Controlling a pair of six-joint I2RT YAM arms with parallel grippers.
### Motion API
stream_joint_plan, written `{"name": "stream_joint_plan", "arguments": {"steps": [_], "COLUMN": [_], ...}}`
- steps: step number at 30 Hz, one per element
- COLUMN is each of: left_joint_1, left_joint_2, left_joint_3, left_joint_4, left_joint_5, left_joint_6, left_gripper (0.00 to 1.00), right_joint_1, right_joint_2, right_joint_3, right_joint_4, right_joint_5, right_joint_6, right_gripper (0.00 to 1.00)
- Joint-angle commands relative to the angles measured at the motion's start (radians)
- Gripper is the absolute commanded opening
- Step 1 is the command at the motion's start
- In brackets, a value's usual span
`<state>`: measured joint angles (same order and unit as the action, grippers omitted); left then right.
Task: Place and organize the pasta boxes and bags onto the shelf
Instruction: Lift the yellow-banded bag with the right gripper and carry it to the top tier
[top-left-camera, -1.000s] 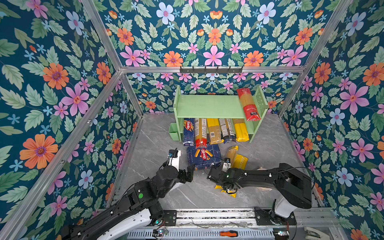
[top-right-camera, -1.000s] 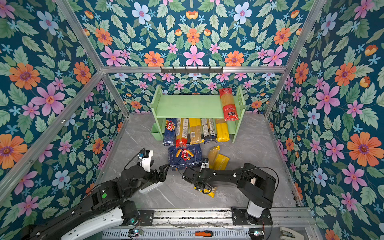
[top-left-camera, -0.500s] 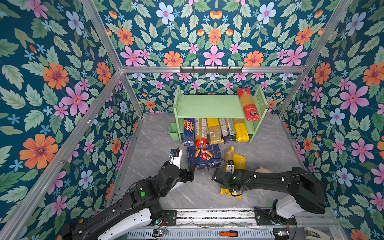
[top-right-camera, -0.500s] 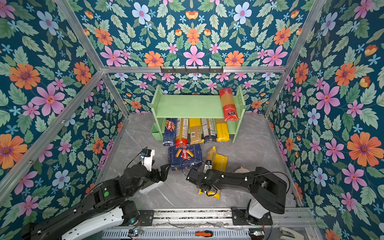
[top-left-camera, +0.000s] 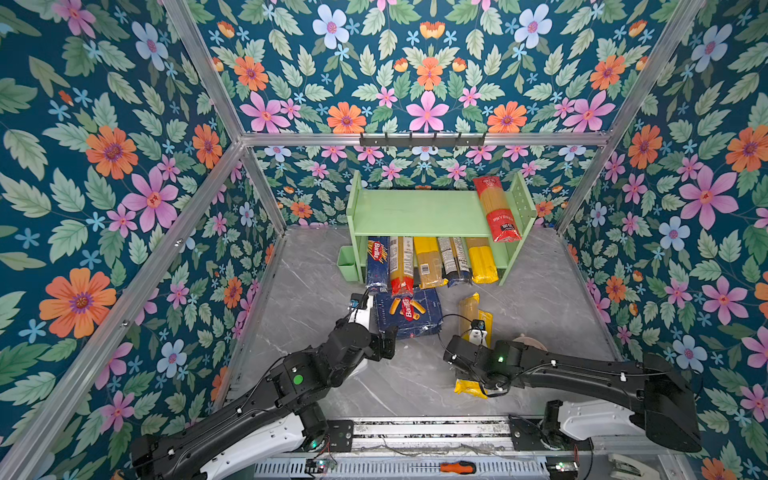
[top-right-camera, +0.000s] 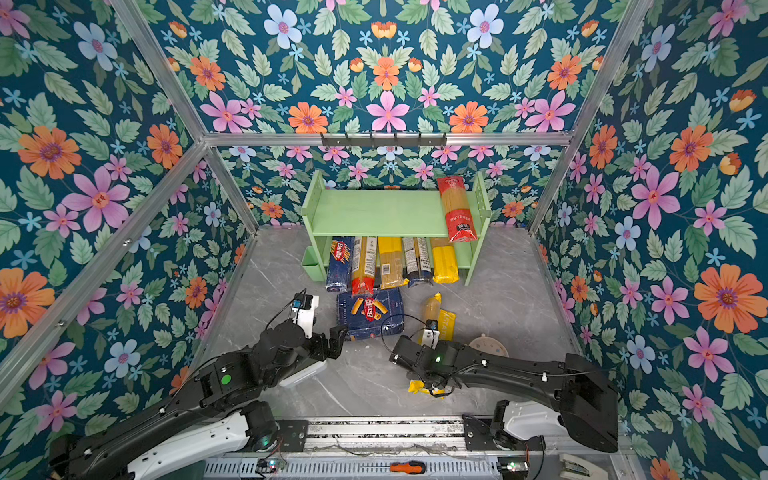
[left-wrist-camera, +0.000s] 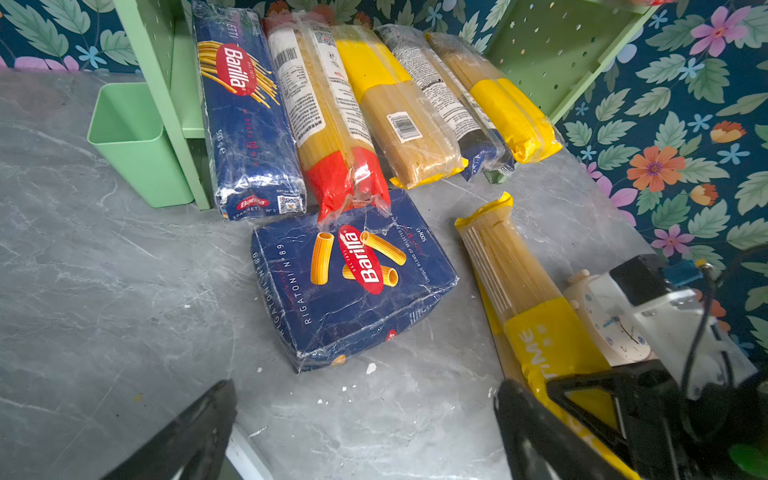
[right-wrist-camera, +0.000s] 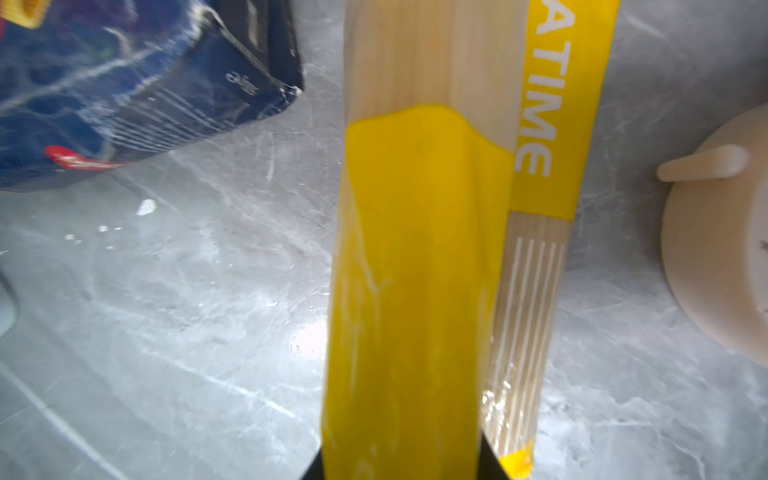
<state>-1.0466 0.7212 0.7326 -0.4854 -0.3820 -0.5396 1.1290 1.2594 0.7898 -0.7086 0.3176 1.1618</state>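
The pale green shelf (top-left-camera: 419, 212) carries a red spaghetti bag (top-left-camera: 496, 210) on its top tier. Its lower tier holds a narrow Barilla box (top-left-camera: 377, 262) and several bags. The wide Barilla rigatoni box (top-left-camera: 409, 313) (left-wrist-camera: 353, 278) lies on the floor in front of the shelf. My right gripper (right-wrist-camera: 399, 457) is shut on a yellow-banded spaghetti bag (right-wrist-camera: 415, 249) (top-left-camera: 468, 309). That bag lies along a second bag lettered PASTATIME (right-wrist-camera: 552, 104). My left gripper (left-wrist-camera: 365, 388) (top-left-camera: 384, 338) stands open and empty just short of the rigatoni box's near edge.
A cream alarm clock (top-left-camera: 528, 343) (right-wrist-camera: 715, 257) lies on the floor right of the yellow bags. A small green cup (top-left-camera: 347, 264) hangs on the shelf's left side. A black hook rail (top-left-camera: 422, 139) runs along the back wall. An orange screwdriver (top-left-camera: 455, 467) lies on the front rail.
My right jaws have closed on the yellow bag, and the right arm has stretched out with its elbow swung to the right. The left arm has barely moved.
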Motion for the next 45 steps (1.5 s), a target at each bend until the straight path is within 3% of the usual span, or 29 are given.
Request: {"name": "stream_joint_plan", "arguments": {"steps": [1,19,33,45], "left_joint_1": [0.001,0.001,0.0,0.0], "left_joint_2": [0.02,0.104,0.092,0.117], "left_joint_3": [0.018,0.108,0.121,0.097], "left_joint_4": [0.038,0.047,0.014,0.052], "left_joint_5": [0.016,0.04,0.032,0.034], "left_joint_6": [0.018,0.026,-0.002,0.01], "left_gripper": [1.0,1.0,1.0,1.0], "right_joint_1": [0.004,0.008,0.008,-0.006], "right_joint_2": [-0.054,-0.397,-0.385,-0.253], "right_joint_3": [0.012,0.1,0.313,0.572], "right_joint_4": [-0.032,-0.233,-0.232,-0.224], "right_joint_5": [0.044,0.099,0.127,0.266], "right_joint_6": [-0.04,-0.199,-0.385,-0.585], "right_gripper": [0.16,0.16,0.16,0.17]}}
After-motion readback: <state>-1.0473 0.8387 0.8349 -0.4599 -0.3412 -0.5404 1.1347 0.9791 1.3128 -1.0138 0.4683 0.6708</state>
